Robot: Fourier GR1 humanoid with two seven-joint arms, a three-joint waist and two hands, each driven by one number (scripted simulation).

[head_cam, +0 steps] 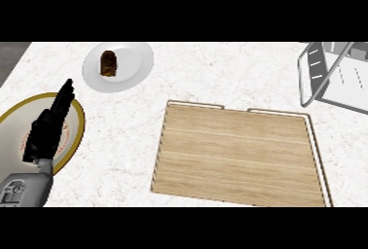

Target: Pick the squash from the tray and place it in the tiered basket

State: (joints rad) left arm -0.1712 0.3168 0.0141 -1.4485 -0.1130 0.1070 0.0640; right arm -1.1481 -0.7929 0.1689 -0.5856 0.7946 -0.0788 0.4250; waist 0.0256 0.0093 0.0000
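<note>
The wooden tray (237,155) lies at the centre right of the counter, and its surface shows bare wood. No squash shows anywhere in the head view. The grey wire tiered basket (325,78) stands at the upper right, cut off by the edge of the view. My left hand (49,129) is at the left with its fingers straight and pointing up, open and holding nothing, over a gold-rimmed plate. My right hand is out of view.
A gold-rimmed plate (13,119) lies at the left edge under my left hand. A white plate (135,65) with a brown piece of food (108,63) sits at the top left. White marble counter (223,73) stretches between the plates, the tray and the basket.
</note>
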